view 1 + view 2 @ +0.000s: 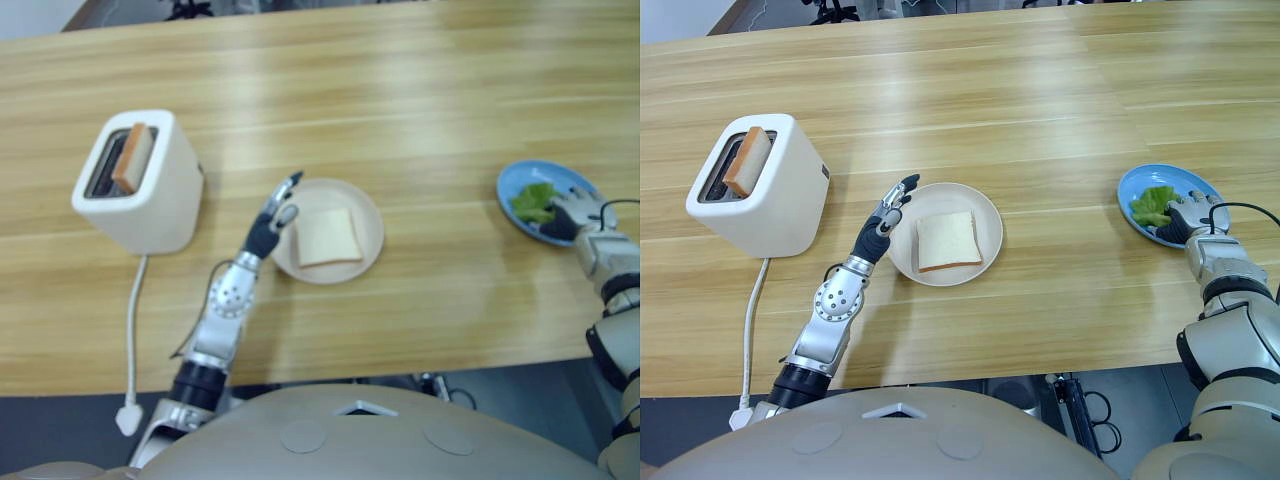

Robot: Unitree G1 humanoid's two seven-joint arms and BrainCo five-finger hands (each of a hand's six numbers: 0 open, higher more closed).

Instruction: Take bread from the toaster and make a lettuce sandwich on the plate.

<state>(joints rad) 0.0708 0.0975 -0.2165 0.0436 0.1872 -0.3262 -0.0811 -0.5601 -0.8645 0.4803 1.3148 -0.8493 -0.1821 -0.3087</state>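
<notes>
A white toaster [140, 190] stands at the left of the wooden table with one slice of bread [132, 155] upright in its slot. To its right a cream plate [330, 188] holds a flat slice of bread [327, 237]. My left hand [272, 218] hovers beside that plate's left rim, fingers stretched out and holding nothing. At the far right a small blue plate [1135, 190] carries green lettuce [1153, 205]. My right hand [1187, 218] rests at the near right edge of the blue plate, touching the lettuce.
The toaster's white cord [131, 320] runs toward me and its plug [128, 418] hangs over the table's front edge. Bare wood [440, 250] lies between the two plates and across the far half of the table.
</notes>
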